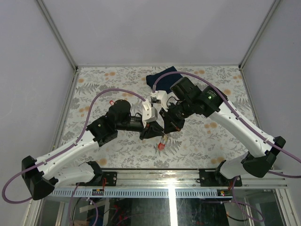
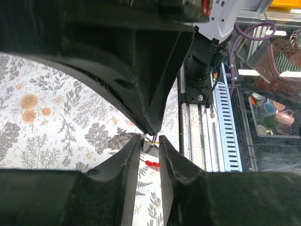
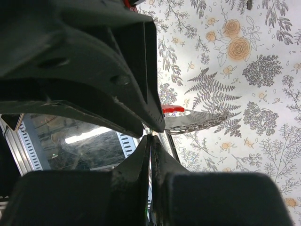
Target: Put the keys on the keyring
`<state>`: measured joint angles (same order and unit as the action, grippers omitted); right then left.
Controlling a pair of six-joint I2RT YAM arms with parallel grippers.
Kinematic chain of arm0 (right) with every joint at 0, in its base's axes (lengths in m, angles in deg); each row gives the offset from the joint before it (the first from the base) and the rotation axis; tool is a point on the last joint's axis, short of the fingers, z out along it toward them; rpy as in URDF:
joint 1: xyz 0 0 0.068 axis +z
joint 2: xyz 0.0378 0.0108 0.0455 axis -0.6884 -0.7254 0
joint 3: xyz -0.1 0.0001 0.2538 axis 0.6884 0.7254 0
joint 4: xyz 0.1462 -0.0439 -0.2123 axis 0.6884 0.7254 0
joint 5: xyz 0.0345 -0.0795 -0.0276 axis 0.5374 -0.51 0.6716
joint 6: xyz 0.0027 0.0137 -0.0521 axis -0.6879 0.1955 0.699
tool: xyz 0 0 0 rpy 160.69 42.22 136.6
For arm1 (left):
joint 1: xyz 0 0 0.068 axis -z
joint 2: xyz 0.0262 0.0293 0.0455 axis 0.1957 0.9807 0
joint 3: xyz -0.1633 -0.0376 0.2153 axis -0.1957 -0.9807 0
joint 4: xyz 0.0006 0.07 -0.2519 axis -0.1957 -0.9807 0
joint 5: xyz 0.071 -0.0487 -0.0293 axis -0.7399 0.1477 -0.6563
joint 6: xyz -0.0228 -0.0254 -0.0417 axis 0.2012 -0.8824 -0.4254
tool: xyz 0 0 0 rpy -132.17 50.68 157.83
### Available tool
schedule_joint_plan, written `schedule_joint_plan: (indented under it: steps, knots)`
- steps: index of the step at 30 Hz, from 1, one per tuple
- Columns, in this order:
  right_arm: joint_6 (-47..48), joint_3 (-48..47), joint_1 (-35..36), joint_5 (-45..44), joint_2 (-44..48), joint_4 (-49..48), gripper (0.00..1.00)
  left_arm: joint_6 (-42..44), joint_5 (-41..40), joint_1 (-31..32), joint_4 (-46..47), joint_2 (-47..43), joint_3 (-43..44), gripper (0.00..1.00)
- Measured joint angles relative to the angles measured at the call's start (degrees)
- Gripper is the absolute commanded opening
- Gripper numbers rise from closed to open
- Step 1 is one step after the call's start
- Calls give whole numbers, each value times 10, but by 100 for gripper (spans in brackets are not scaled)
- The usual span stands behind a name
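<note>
**While grippers met mid-table, keyring hung just below them**

Where the two arms converged over the table (image 1: pixel 211 136), L gripper (image 1: pixel 151 133) and R gripper (image 1: pixel 170 127) sat tip to tip, nearly touching. They were approx. mid-surface and nearer the front rail (image 1: pixel 155 175) than the back wall. Keyring (image 1: pixel 162 142) dangled just below the mtg point. Its thin pale loop ran up toward the tips and its red tag (image 1: pixel 161 146) was lowest. Whether the tag touched the table, couldn't tell.

L wrist view: L fingers (image 2: pixel 127 183) were drawn close w/ only a narrow slit left. They pinched thin strands at the tips, the loop by the look of it. A yellowish sliver sat among those strands, too small to say what. Tag showed thru the slit, below the tips. R gripper's dark body filled the upper frame.

R wrist view: R fingers (image 3: pixel 134 179) were pressed together, leaving a hairline seam only. What lay btwn them couldn't be made out. Tag sat just beyond and right of the tips, beside a shiny grey metal piece.

Keys: neither the green nor the yellow-orange head could be picked out in any view.

Dark blue cloth (image 1: pixel 160 79) lay at the far edge, well apart from grippers and keyring.
</note>
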<state>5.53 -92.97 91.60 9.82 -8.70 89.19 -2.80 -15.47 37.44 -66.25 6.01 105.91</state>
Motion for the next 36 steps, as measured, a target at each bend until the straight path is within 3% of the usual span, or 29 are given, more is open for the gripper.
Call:
schedule_joint_plan:
  steps: [17, 29, 36]
  knots:
    - [5, 0, 0, 1, 5, 0, 0, 11, -1, 1, -23, 1, 5, 13]
    - [6, 8, 0, 4, 7, -5, 0, 11, 7, 1, -23, 9, 9, 18]
    - [7, 13, 0, 7, 8, -6, 0, 10, 9, 1, -23, 11, 9, 4]
